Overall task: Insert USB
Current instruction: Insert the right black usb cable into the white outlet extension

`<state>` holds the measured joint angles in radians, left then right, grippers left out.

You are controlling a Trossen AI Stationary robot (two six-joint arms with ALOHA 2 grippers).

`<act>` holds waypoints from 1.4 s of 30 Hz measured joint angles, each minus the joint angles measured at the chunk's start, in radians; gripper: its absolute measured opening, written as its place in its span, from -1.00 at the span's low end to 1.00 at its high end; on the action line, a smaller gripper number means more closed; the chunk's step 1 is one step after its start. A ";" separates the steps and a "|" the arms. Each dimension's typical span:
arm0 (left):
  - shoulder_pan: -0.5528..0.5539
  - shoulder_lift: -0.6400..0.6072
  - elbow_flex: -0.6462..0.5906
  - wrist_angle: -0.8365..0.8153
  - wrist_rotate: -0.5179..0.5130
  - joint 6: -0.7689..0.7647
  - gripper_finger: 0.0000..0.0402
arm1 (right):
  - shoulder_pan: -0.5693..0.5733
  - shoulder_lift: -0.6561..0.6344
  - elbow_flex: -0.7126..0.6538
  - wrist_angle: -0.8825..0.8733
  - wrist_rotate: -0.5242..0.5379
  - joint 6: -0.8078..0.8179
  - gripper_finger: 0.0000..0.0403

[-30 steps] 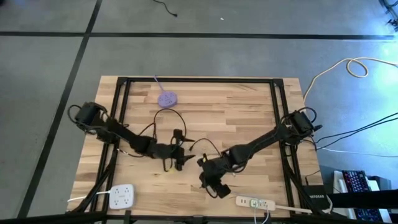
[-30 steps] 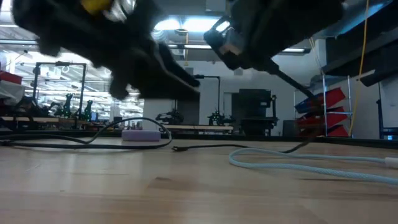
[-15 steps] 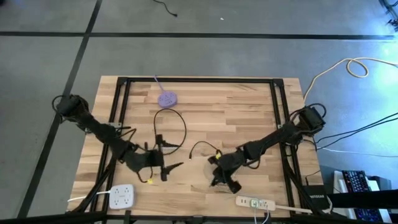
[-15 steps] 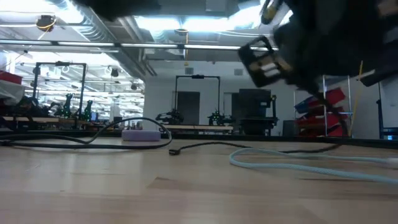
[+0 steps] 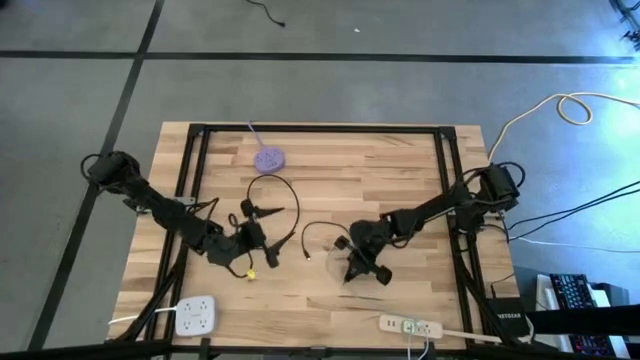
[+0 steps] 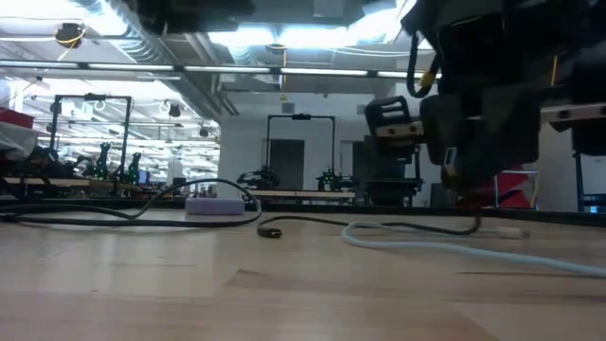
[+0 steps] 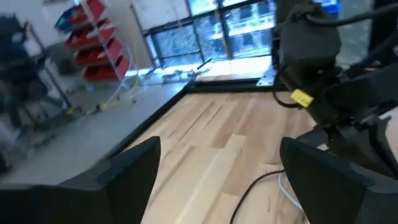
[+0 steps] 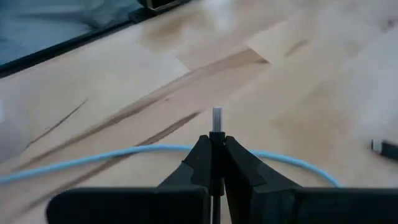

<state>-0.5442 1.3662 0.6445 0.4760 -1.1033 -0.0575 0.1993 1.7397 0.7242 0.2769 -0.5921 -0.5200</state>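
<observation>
Small, light, stiff USB plug (image 8: 216, 118) on soft trailing cable (image 8: 93, 157), pinched in closed right hand (image 8: 216, 152); left hand (image 7: 217, 177) wide, empty.

Bright overhead ceiling lights (image 6: 275, 38), perhaps some glare; soft blur across both wrist views, faint tabletop shadows.

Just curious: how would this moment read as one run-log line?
right gripper: shut on USB plug | left gripper: open, empty | purple hub: untouched
</observation>
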 joint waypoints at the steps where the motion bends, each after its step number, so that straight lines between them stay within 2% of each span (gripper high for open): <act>1: 0.012 0.004 0.000 -0.037 0.000 -0.067 0.57 | -0.018 0.000 0.000 -0.001 -0.037 -0.038 -0.99; 3: 0.031 0.010 0.000 -0.106 0.007 -0.202 0.57 | -0.055 0.000 0.000 0.000 -0.103 -0.103 -0.99; 6: 0.044 0.013 0.000 -0.122 -0.006 -0.305 0.57 | -0.111 0.000 0.002 -0.037 -0.200 -0.189 -0.99; 8: 0.044 0.013 0.002 -0.101 -0.054 -0.321 0.57 | -0.160 0.000 0.000 -0.076 -0.263 -0.266 -0.99; 11: 0.044 0.013 0.026 -0.053 -0.095 -0.256 0.57 | -0.246 -0.011 0.000 -0.131 -0.395 -0.365 -0.99; 15: 0.037 0.012 0.051 -0.038 -0.090 -0.193 0.57 | -0.293 -0.026 0.002 -0.189 -0.362 -0.378 -0.99; 17: 0.035 0.012 0.052 -0.038 -0.091 -0.172 0.57 | -0.309 -0.025 0.000 -0.261 -0.355 -0.442 -0.99; 22: 0.044 0.012 0.052 -0.063 -0.080 -0.172 0.57 | -0.388 -0.025 0.000 -0.298 -0.474 -0.540 -1.00; 27: 0.042 0.012 0.052 -0.161 -0.071 -0.237 0.57 | -0.490 -0.024 0.000 -0.275 -0.470 -0.530 -1.00; 34: 0.051 0.012 0.052 -0.215 -0.090 -0.330 0.57 | -0.585 -0.024 0.000 -0.207 -0.612 -0.527 -1.00; 36: 0.064 0.012 0.052 -0.248 -0.053 -0.378 0.57 | -0.601 -0.024 0.001 -0.204 -0.631 -0.526 -1.00; 39: 0.071 0.000 0.052 -0.319 0.071 -0.459 0.57 | -0.602 -0.023 0.001 -0.204 -0.631 -0.518 -1.00; 42: 0.068 -0.064 0.052 -0.383 0.179 -0.544 0.57 | -0.599 -0.012 0.001 -0.205 -0.650 -0.514 -1.00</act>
<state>-0.4759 1.3019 0.6969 0.0929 -0.9247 -0.6019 -0.3999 1.7282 0.7254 0.0719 -1.2417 -1.0344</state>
